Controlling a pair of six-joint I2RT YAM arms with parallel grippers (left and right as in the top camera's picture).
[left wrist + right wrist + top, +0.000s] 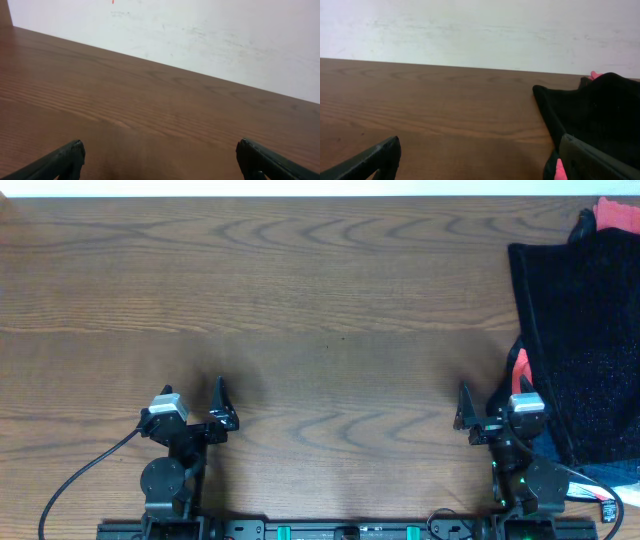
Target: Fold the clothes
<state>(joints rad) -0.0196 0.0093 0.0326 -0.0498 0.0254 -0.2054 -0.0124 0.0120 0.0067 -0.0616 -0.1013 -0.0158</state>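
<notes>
The black, fuzzy, faintly speckled garment [585, 330] lies spread at the table's right edge. It also shows at the right of the right wrist view [600, 110]. No buttons show. My right gripper [492, 398] is open and empty, just left of the garment's near left edge, with its right finger over the cloth's edge in the right wrist view [480, 155]. My left gripper [192, 395] is open and empty over bare wood at the near left, far from the garment, and its wrist view [160, 155] shows only table and wall.
A red cloth [618, 215] peeks out at the far right corner behind the garment. A red strip [520, 365] shows by the garment's left edge. A bit of blue cloth [612, 471] lies at the near right. The wooden table [320, 300] ends at a white wall.
</notes>
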